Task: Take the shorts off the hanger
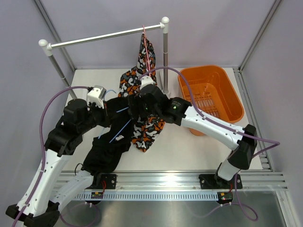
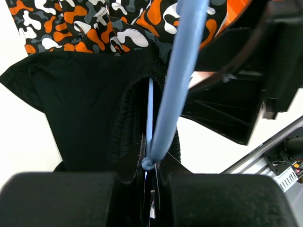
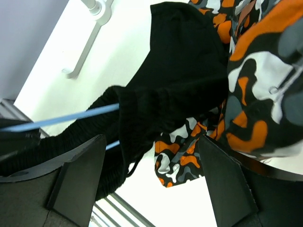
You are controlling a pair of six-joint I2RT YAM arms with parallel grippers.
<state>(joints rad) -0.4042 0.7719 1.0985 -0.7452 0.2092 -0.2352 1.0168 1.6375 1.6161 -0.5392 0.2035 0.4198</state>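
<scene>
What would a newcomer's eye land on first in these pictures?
Most striking are the orange, black and white camouflage shorts, hanging from the rail at the back and spilling down to the middle of the table. Left of them the black shorts drape on a pale blue hanger, which the left gripper pinches with its jaws shut. At the right stands a bright orange basket.

Black shorts [image 1: 110, 146] bunched on a blue hanger [image 2: 182, 80], camouflage shorts [image 1: 147, 133] touching alongside, upper part hanging
</scene>
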